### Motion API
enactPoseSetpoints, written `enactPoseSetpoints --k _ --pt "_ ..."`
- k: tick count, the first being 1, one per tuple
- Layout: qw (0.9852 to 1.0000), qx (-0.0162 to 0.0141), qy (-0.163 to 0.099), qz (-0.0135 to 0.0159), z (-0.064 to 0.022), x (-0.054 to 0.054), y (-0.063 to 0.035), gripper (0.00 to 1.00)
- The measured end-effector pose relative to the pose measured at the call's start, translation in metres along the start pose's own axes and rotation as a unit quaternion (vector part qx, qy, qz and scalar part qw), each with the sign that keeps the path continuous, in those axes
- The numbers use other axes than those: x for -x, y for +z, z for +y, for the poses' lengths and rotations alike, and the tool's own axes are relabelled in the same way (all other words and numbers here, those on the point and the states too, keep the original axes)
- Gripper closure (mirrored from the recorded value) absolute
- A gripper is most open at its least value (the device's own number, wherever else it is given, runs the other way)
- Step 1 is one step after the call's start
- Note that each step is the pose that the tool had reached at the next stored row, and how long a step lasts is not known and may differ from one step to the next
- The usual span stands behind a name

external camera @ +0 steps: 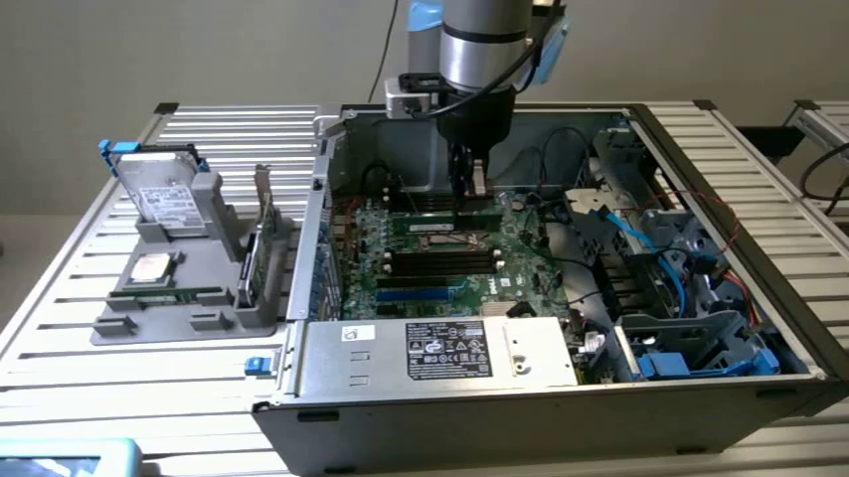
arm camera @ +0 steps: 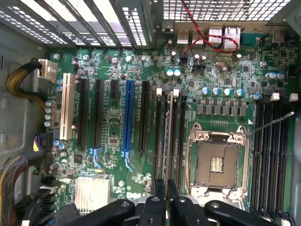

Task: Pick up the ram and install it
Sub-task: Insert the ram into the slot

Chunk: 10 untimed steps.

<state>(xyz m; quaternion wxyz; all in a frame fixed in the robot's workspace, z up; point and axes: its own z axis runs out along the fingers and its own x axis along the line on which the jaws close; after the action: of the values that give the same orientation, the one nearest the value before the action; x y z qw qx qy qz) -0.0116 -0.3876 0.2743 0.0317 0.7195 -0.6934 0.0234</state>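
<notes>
We see the end effector (arm camera: 165,189) clamped on the ram (arm camera: 168,136) above the motherboard (arm camera: 113,127), which is marked Dell. The power-supply label (external camera: 448,350) is unreadable.

**Tool over the board, ram edge-on between its fingers**

You're looking straight down on the green motherboard (arm camera: 117,117). The tool (arm camera: 166,188) has its two black fingers (arm camera: 159,193) drawn close together on a thin strip seen edge-on – the ram (arm camera: 168,136). The strip runs along the black memory slots (arm camera: 162,136) that lie between the blue expansion slot (arm camera: 128,117) and the open CPU socket (arm camera: 217,162). More black memory slots (arm camera: 273,150) sit beyond the socket. A white slot (arm camera: 66,110), a finned silver heatsink (arm camera: 92,193) and twisted red wires (arm camera: 207,40) also show.
</notes>
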Motion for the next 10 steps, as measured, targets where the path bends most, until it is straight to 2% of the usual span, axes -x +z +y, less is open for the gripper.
enactPoseSetpoints --k 2,10 --pt "1.0 0.0011 0.0 0.0 0.0001 -0.0002 0.0007 0.87" --pt "1.0 0.0014 0.002 0.0004 0.0 -0.001 0.0041 0.87"
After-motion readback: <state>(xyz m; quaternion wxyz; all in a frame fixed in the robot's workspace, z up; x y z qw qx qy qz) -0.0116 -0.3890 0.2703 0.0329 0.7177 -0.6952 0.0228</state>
